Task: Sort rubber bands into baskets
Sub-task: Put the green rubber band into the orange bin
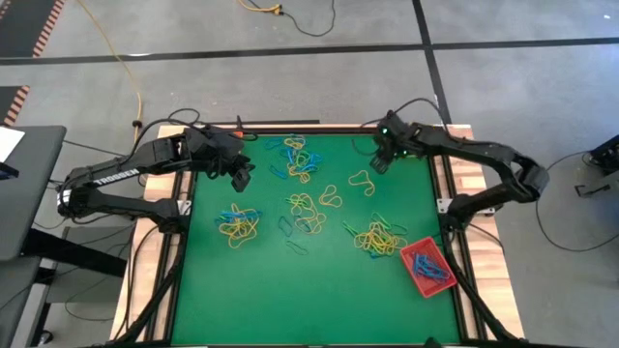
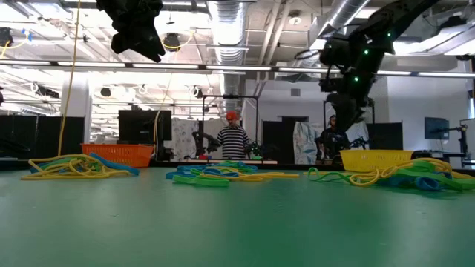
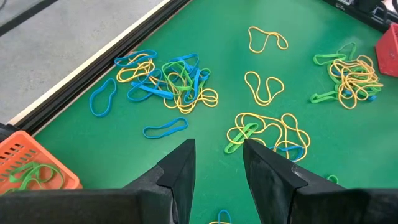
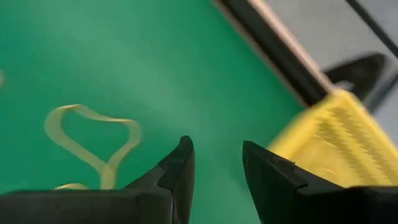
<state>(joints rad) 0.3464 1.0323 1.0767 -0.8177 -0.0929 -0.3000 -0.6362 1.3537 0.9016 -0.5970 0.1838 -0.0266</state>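
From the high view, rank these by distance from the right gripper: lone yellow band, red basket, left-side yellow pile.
From the right gripper:
1. Lone yellow band, just beside it, toward the table's middle.
2. Red basket, near the right front corner.
3. Left-side yellow pile, across the table.

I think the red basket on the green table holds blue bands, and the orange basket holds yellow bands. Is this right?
Not quite. The red basket does hold blue bands, but the orange basket holds green bands, not yellow. The left wrist view shows this.
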